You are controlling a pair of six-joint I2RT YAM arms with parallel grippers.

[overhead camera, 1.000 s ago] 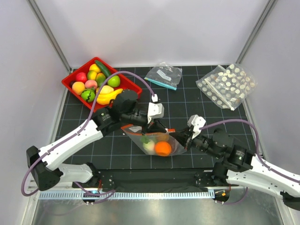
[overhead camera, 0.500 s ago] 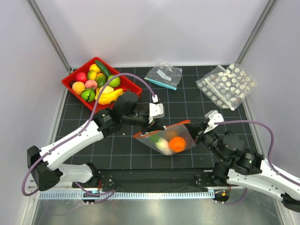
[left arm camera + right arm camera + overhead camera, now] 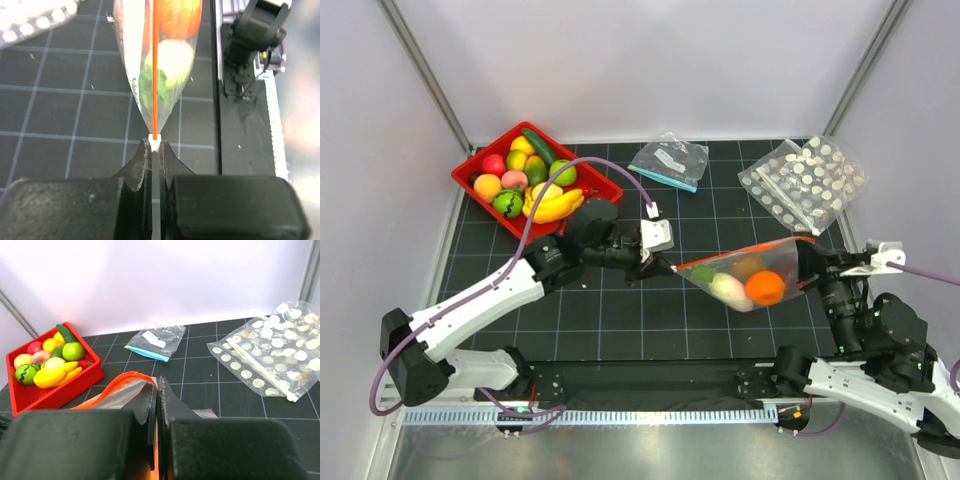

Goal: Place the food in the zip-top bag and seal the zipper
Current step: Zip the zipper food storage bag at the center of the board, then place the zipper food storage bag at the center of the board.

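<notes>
Left pincer (image 3: 660,265): fully closed, nipping the white tab at the left end of the zipper (image 3: 740,253). Seen in the left wrist view as two dark fingertips (image 3: 142,155) pressed together on that tab, orange strip running straight away from them.

Sweep, left to right:

1. Tray (image 3: 602,188), red, at far left of table (image 3: 620,320). Loaded with toy fruit (image 3: 532,178): bananas, green, yellow and peach-coloured pieces. Well apart from both pincers.
2. Left arm: reaching from the near-left corner toward the table's middle.
3. Teal-strip bag (image 3: 670,160): flat on the table, behind the left pincer, untouched.
4. Bag (image 3: 745,275): clear, stretched between the two pincers, zipper uppermost and rising slightly toward the right, belly sagging on the near side. Holding a green piece (image 3: 703,274), a white piece (image 3: 727,288) and an orange (image 3: 765,288), side by side, plus a further orange-tinted piece behind them. Contact with the table: cannot tell. Seal along the full zipper: cannot tell.
5. Right pincer (image 3: 808,258): fully closed on the bag's right end. Confirmed in the right wrist view by fingers (image 3: 165,395) shut on the plastic, orange strip curling out to the left.
6. Dotted bag (image 3: 805,185): lying at far right, behind the right pincer, untouched.
</notes>
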